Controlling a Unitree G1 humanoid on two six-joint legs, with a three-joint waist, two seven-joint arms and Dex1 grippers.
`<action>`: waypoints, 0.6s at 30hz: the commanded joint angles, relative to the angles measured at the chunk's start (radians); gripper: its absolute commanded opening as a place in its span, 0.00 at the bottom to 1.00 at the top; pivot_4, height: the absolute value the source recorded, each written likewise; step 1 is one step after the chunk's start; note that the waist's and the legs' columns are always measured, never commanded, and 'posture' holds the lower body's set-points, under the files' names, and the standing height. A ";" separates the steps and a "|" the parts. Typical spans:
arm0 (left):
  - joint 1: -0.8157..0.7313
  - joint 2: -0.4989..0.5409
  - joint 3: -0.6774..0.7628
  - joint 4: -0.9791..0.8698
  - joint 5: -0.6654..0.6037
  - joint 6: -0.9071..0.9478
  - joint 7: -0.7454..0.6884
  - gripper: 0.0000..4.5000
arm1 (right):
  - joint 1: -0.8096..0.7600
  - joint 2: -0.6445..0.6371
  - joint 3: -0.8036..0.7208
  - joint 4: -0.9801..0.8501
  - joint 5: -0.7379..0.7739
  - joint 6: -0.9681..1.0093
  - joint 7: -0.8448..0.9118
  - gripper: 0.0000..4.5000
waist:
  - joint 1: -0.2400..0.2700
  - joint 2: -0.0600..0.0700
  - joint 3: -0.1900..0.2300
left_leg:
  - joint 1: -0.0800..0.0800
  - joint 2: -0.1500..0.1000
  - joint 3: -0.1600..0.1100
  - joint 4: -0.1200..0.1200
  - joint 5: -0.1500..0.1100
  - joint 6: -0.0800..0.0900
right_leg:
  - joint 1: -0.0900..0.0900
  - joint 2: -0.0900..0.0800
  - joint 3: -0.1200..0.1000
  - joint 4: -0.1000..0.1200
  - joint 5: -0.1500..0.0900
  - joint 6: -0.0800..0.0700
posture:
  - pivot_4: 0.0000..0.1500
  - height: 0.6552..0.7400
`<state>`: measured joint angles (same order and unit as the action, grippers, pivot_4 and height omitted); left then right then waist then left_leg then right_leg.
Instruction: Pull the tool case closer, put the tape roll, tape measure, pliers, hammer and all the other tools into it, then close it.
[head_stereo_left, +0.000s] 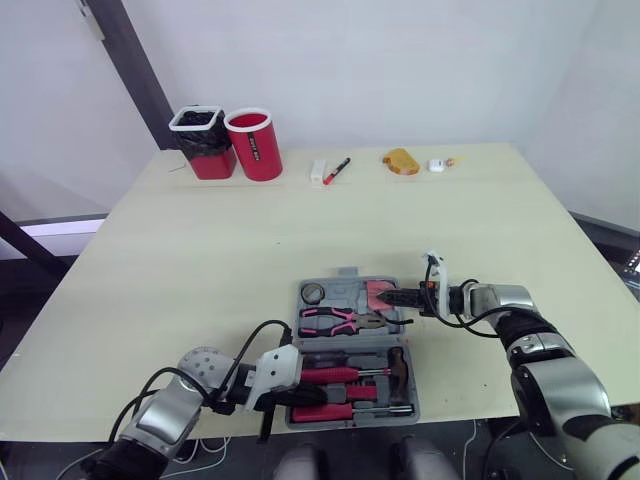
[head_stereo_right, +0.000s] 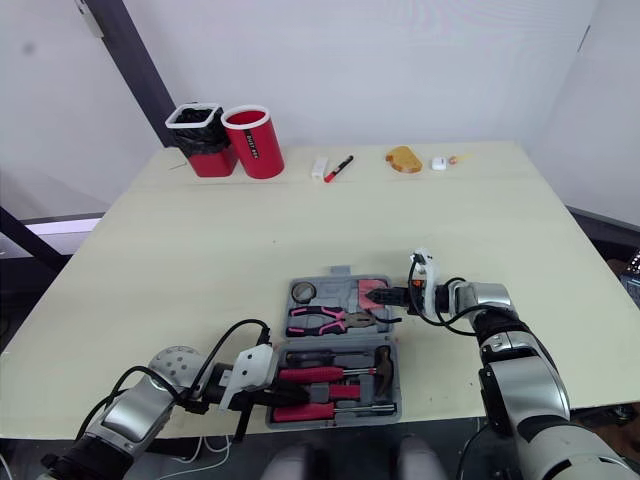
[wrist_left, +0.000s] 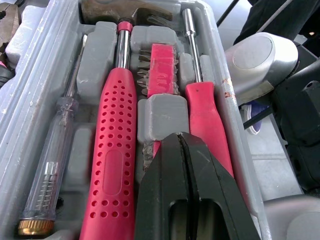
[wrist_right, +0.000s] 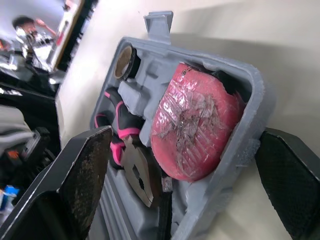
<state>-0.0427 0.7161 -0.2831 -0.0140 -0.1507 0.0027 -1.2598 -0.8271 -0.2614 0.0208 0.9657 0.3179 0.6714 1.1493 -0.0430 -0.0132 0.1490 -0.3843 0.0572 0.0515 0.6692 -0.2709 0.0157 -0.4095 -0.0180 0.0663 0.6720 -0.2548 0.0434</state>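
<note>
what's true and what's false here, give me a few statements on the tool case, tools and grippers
The tool case lies open. True.
The hammer lies outside the case. False: it sits in it.
The right gripper is open at the case's corner. True.
The left gripper is wide open. False: it is shut, over the case.
The red cup touches the case. False: it stands far from it.

Pale counter (head_stereo_left: 200, 240). Far edge, approx. 11 o'clock: red bin (head_stereo_left: 203, 141) w/ black liner, red cup (head_stereo_left: 253, 144) just beside it at its 3 o'clock. Approx. 12: white block (head_stereo_left: 318, 171), red pen (head_stereo_left: 336, 170) alongside. Approx. 1: yellow item (head_stereo_left: 400, 161), small white item (head_stereo_left: 436, 165) near it.
</note>
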 joint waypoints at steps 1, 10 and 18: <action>0.036 0.000 -0.040 0.046 0.052 0.034 0.029 0.00 | 0.000 0.036 -0.019 -0.058 0.043 0.000 0.076 0.99 | 0.000 0.000 0.000 | 0.000 0.000 0.000 0.000 0.000 0.000 | 0.000 0.000 0.000 0.000 0.000 0.000 | 1.00 1.00; 0.043 0.014 0.007 0.023 0.005 0.042 0.023 0.00 | 0.082 -0.030 -0.043 -0.277 0.132 0.102 0.238 0.99 | 0.003 0.001 0.001 | -0.001 0.000 0.000 -0.001 0.000 0.000 | -0.001 0.000 0.000 0.000 0.000 0.000 | 1.00 1.00; 0.133 0.133 0.155 -0.044 -0.100 0.015 -0.023 0.00 | 0.249 -0.166 0.000 -0.667 0.298 0.298 0.371 0.99 | -0.001 0.001 0.002 | -0.007 0.001 -0.003 -0.001 0.000 0.000 | -0.007 0.001 -0.003 0.000 0.000 0.000 | 1.00 1.00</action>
<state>0.0542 0.8051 -0.1705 -0.0629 -0.2408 0.0343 -1.2603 -0.6091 -0.3964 0.0007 0.4250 0.5577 0.9338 1.4723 -0.0437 -0.0126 0.1505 -0.3914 0.0579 0.0487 0.6681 -0.2709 0.0157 -0.4166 -0.0173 0.0640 0.6719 -0.2552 0.0431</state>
